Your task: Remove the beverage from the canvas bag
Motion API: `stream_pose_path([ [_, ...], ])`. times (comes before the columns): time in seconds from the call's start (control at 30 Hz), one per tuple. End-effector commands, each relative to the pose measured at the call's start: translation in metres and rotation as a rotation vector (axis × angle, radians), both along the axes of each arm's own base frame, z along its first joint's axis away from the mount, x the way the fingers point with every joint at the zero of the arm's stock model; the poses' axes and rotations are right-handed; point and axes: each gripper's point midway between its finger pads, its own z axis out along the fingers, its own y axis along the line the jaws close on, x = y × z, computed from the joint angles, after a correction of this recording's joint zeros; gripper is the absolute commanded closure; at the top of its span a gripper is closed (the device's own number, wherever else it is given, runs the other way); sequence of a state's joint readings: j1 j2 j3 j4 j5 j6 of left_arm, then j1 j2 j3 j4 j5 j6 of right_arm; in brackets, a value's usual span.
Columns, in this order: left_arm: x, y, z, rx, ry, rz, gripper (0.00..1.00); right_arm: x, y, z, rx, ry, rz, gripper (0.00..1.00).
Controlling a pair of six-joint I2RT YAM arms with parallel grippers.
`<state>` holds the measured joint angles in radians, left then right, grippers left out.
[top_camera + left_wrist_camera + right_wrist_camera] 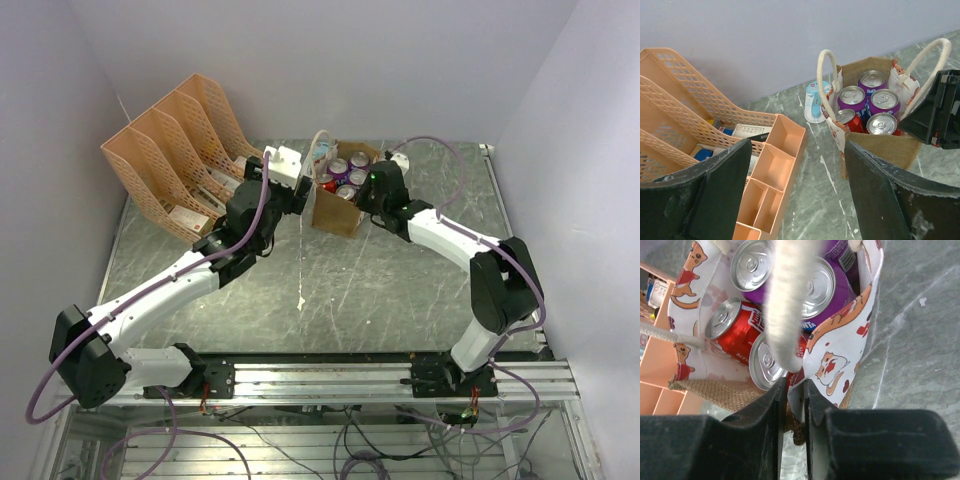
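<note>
So the bag (338,208) is parked upright in the upper middle of the top view, just right of the orange file rack (170,160), on the grey-green marbled table (400,290). The cans (873,80) are all packed inside it with their tops up. The purple ones are seen higher in the left wrist view and the red ones lower, and none is lifted out yet. The right gripper (796,390) is squeezed down narrow, with the bag's cartoon-printed rim pinched between the fingers. One cream handle (790,300) is draped right across the right wrist view. The left gripper (797,150) is spread wide and empty, held between rack and bag, and the bag isn't touched by it.
</note>
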<state>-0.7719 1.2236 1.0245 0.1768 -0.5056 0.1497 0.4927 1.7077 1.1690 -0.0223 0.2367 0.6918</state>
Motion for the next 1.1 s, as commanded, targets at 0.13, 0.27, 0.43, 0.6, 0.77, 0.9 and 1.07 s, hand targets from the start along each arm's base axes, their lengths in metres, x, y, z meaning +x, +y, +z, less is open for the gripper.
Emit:
stream_pose_path([
  [0.13, 0.006, -0.005, 0.013, -0.046, -0.037, -0.016, 0.15, -0.031, 0.029, 0.007, -0.015, -0.006, 0.174, 1.00],
  [0.27, 0.007, -0.004, 0.012, -0.045, -0.036, -0.009, 0.16, -0.043, 0.040, 0.002, -0.041, 0.009, 0.234, 1.00],
  [0.43, 0.007, -0.001, 0.013, -0.045, -0.039, 0.009, 0.17, -0.065, 0.055, 0.002, -0.066, 0.007, 0.294, 1.00],
  [0.6, 0.008, 0.004, 0.015, -0.047, -0.048, 0.030, 0.18, -0.093, 0.068, -0.005, -0.103, 0.035, 0.356, 1.00],
  [0.77, 0.009, 0.006, 0.013, -0.043, -0.046, 0.039, 0.18, -0.126, 0.073, -0.009, -0.126, 0.061, 0.417, 1.00],
  [0.9, 0.010, 0.007, 0.013, -0.039, -0.045, 0.044, 0.18, -0.158, 0.075, -0.006, -0.129, 0.075, 0.474, 1.00],
  [1.07, 0.011, 0.009, 0.012, -0.040, -0.043, 0.049, 0.18, -0.204, 0.072, -0.015, -0.129, 0.120, 0.520, 1.00],
])
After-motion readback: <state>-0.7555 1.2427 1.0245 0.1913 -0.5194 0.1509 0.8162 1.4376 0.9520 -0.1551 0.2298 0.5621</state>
